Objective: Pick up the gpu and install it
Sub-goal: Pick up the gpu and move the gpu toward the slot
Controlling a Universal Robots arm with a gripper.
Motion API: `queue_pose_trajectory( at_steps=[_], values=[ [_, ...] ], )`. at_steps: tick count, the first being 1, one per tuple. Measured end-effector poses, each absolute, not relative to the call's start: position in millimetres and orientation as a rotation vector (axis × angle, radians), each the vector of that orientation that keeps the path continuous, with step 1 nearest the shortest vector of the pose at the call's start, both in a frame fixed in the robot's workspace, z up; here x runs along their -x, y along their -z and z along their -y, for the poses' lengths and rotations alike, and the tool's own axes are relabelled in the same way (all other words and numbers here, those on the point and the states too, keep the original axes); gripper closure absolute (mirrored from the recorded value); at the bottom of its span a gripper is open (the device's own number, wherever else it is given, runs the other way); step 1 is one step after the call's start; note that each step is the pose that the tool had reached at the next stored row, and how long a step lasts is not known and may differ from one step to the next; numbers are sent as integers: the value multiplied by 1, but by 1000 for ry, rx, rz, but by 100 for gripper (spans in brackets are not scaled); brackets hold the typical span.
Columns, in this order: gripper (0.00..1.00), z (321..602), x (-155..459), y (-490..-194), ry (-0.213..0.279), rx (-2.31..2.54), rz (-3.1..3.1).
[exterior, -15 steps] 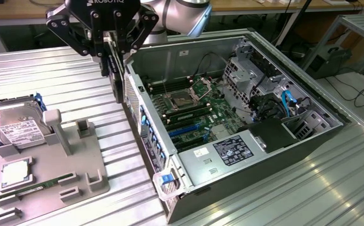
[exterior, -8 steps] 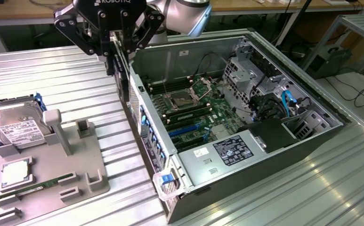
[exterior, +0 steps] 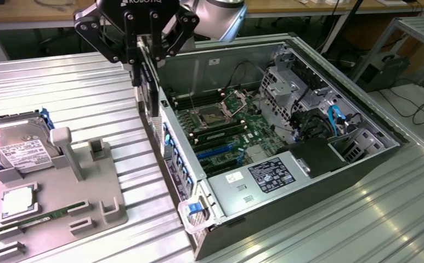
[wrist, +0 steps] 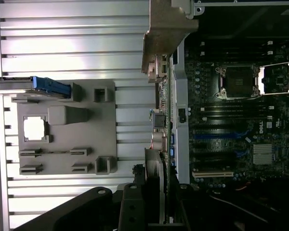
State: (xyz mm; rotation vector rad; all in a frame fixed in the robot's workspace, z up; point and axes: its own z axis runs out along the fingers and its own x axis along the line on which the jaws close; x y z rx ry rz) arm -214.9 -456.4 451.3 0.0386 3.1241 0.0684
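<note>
The gpu (exterior: pixel 150 90) hangs on edge from my gripper (exterior: pixel 152 57), a thin dark card pointing down along the outer wall of the open computer case (exterior: pixel 358 164). My fingers are shut on its upper edge. In the wrist view the gpu (wrist: pixel 162 110) shows edge-on, with its silver end bracket (wrist: pixel 166 29) at the far end and my gripper (wrist: pixel 160 192) clamped on the near end. It sits over the case's side wall, just beside the motherboard (wrist: pixel 231 120). The blue expansion slots (exterior: pixel 215 150) lie below and inside the case.
A grey parts holder (exterior: pixel 65 192) lies on the ribbed metal table at the exterior view's left, carrying a hard drive (exterior: pixel 18 148), a square chip (exterior: pixel 18 200) and a memory stick (exterior: pixel 43 216). Cables and drive bays (exterior: pixel 321 115) crowd the case's far end.
</note>
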Motion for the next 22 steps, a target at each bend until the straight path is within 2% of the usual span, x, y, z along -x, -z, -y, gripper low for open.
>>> queue_pose_trajectory(
  at_steps=[22],
  values=[
    [72, 456, 184, -451, -68, -39, -3124]
  ],
)
